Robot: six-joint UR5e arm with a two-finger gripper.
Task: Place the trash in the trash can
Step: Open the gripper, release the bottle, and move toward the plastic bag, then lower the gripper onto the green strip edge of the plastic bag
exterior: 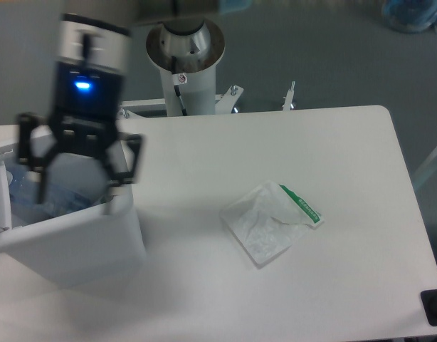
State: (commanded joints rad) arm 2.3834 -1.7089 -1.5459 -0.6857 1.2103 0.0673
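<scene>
My gripper (76,192) hangs wide open and empty above the bin (76,239). The bottle (33,199) lies in the bin below me; the bag (268,221) lies on the table (275,142), well to my right in view.

The gripper (77,196) has a black body with a small blue light glowing on it, and above it a silver-grey wrist ring. Its two black jaws are made of jointed links. The picture of it is blurred. The arm's white column base (186,53) carries a small label and a dark cable.
</scene>
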